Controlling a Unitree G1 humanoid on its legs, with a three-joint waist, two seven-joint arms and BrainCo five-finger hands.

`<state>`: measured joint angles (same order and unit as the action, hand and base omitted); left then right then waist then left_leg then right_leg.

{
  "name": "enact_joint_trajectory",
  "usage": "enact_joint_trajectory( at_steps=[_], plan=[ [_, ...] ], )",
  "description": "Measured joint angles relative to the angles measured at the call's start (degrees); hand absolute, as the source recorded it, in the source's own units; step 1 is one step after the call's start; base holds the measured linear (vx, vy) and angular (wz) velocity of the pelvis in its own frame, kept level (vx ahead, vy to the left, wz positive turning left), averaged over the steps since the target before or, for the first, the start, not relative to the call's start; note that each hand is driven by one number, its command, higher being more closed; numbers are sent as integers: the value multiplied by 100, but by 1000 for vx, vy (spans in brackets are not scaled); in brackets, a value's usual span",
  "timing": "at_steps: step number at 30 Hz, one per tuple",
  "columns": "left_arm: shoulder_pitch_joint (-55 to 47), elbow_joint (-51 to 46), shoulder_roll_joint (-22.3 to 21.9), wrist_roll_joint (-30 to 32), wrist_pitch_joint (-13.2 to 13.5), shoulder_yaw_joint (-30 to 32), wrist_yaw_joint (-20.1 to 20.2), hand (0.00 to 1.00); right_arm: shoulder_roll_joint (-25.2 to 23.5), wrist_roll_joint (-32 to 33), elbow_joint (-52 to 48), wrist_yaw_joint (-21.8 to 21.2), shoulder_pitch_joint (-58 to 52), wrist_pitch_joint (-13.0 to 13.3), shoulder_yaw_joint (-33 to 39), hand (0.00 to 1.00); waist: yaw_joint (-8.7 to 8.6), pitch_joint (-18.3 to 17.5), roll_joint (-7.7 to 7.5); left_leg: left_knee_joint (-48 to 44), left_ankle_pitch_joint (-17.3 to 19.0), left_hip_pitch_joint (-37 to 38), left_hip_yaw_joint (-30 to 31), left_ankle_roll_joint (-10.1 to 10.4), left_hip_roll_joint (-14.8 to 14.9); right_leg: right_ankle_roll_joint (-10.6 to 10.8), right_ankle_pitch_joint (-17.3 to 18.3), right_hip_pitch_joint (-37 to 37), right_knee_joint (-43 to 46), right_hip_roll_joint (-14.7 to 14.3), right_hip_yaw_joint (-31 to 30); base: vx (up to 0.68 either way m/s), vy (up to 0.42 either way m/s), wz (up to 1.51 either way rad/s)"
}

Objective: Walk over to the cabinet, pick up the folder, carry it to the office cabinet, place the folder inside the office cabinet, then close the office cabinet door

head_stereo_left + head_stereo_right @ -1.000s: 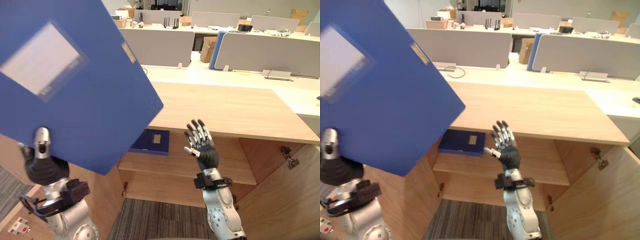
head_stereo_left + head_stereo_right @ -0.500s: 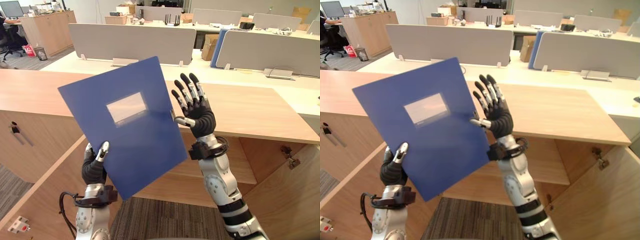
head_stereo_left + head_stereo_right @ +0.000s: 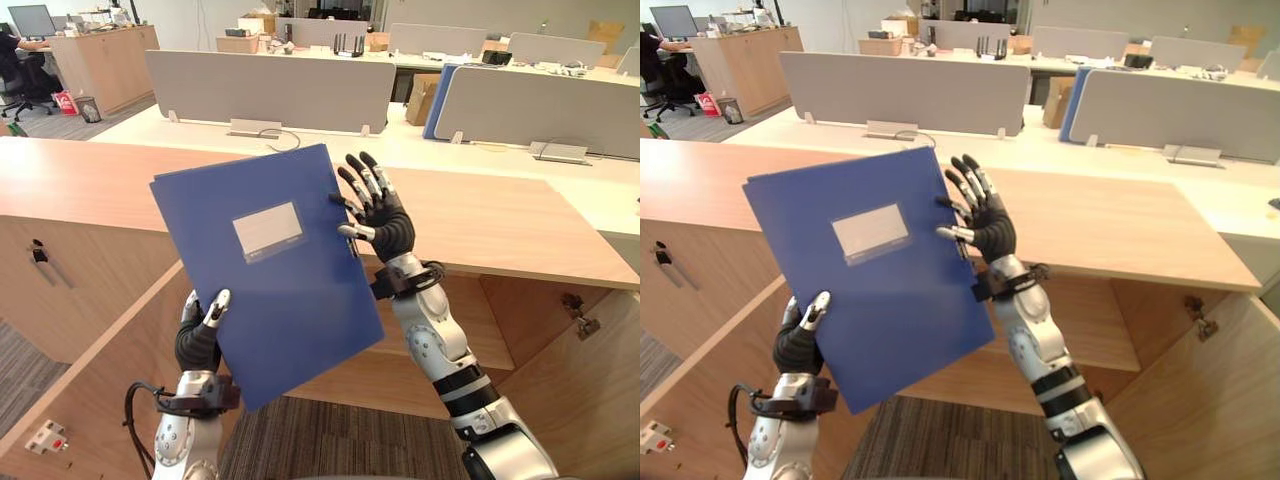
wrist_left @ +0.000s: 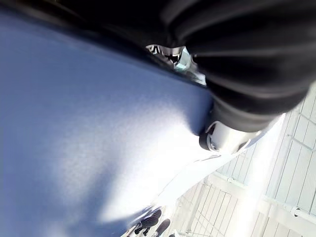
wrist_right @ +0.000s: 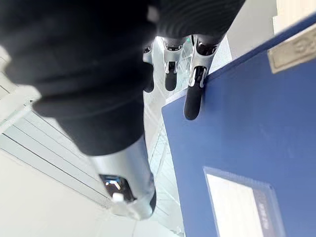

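Blue folder (image 3: 270, 270) pinched by left robot hand (image 3: 198, 340), right robot hand (image 3: 385, 225) splayed against its edge.

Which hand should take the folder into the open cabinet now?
Left. The left hand grips the folder at its lower corner; the right hand is open, fingers straight at its edge.

Blue folder (image 3: 270, 270) upright at centre frame, slightly tilted, pale label facing the camera. Left hand (image 3: 198, 338) pinches its lower left corner, thumb on the front. Right hand (image 3: 378, 215), fingers spread straight, sits at its upper right edge. Wooden cabinet top (image 3: 500, 225) behind.
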<state>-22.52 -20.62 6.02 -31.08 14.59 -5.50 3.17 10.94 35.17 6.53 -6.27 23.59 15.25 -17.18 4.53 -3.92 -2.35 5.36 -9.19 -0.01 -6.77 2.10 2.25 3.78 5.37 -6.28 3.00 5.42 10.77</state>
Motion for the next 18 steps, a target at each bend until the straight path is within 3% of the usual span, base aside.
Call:
enact_joint_trajectory(
  at_steps=[3,11,18],
  plan=[
    [-18,-1,-9,20,-8,0,0,100,-61,-423,4,154,-3,-4,96,0,0,24,5,0,-12,1,9,-3,0,0,0,0,9,0,7,0,0,0],
    [9,-188,-319,269,3,192,-71,100,-646,-3018,-633,1083,-495,-92,835,0,-11,70,8,-1,-19,2,27,-6,-2,1,-1,-22,-6,3,38,0,0,0],
    [182,-406,-575,441,96,373,-294,100,-957,-3643,-1173,1090,-897,-149,792,0,-33,73,11,-2,-14,9,37,-1,8,-5,-7,-51,-40,11,55,0,0,0]
  ],
)
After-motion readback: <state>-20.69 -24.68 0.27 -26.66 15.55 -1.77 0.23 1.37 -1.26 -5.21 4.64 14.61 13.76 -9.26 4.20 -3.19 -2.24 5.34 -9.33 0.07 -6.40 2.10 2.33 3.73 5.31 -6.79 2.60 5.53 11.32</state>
